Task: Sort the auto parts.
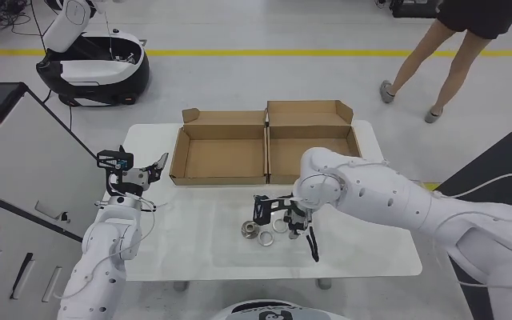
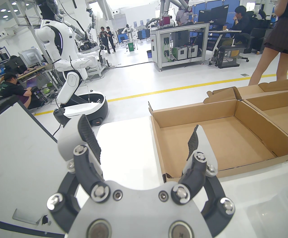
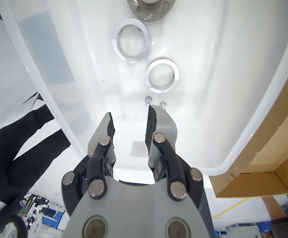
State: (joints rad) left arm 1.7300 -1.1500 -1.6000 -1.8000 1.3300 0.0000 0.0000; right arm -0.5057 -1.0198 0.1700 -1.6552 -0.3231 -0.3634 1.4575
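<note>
Just past right gripper (image 3: pixel 129 110), bolts (image 3: pixel 147 99).

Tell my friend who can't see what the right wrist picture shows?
The right gripper hangs open over a white table, with two small bolts just ahead of it. Beyond the bolts lie a smaller shiny ring, a bigger shiny ring and a grey flange with holes. A cardboard box corner shows at the table's edge.

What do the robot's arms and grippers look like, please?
The left arm and right arm have glossy white shells. The left gripper and right gripper share silver base plates, black linkages with silver bolts, and silver fingers faced with black ribbed pads.
</note>
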